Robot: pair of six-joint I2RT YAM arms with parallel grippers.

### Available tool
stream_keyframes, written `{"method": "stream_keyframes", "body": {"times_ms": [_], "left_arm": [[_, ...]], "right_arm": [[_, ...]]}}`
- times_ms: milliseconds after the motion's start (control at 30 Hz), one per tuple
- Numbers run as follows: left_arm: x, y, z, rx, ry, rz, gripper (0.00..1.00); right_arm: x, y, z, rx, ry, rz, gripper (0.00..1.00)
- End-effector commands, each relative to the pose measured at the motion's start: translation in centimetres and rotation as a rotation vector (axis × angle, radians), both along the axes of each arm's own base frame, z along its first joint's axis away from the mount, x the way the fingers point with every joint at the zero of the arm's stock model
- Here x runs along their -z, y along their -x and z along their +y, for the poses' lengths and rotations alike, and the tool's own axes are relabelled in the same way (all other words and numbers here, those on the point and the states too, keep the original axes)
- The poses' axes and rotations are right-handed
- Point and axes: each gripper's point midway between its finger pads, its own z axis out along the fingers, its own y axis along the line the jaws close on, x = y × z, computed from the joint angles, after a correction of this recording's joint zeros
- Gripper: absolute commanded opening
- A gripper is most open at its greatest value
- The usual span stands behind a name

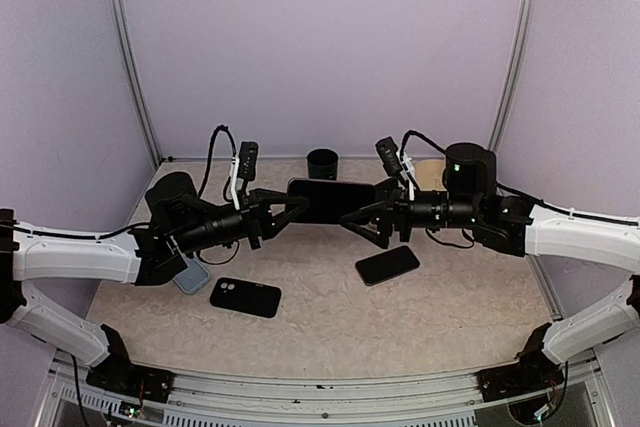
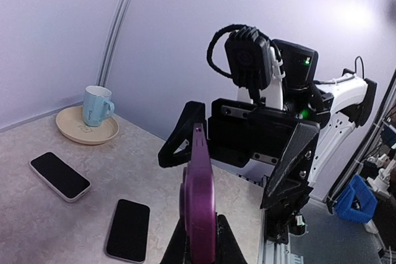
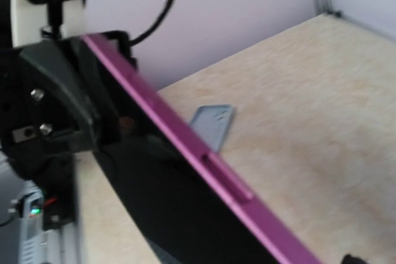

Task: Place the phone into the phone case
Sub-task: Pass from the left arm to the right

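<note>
A purple phone [image 1: 330, 200] with a black screen is held in the air at mid-table, standing on its long edge. My left gripper [image 1: 288, 209] is shut on its near end; in the left wrist view the phone [image 2: 199, 208] shows edge-on, pinched between my fingers. My right gripper [image 1: 372, 209] is at the phone's other end, jaws spread wide on either side of its tip, as the left wrist view [image 2: 238, 143] shows. The right wrist view, blurred, shows the phone's purple edge [image 3: 204, 159]. A blue-grey case [image 1: 190, 275] lies on the table under my left arm and also shows in the right wrist view [image 3: 213, 122].
A black phone or case [image 1: 245, 297] lies front left and a dark phone [image 1: 387, 265] front right. A black cup [image 1: 322, 163] stands at the back. A light blue mug [image 2: 96, 106] sits on a tan plate [image 2: 86, 131], with two phones [image 2: 60, 176] [image 2: 128, 229] nearby.
</note>
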Motion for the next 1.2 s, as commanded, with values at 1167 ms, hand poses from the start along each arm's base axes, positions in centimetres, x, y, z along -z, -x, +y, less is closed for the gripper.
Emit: {"method": "stream_keyframes", "body": {"times_ms": [1167], "left_arm": [[2.0, -3.3, 1.3, -0.033, 0.172, 0.248, 0.0]], "right_arm": [[-0.6, 3.1, 1.6, -0.324, -0.22, 0.399, 0.71]]}}
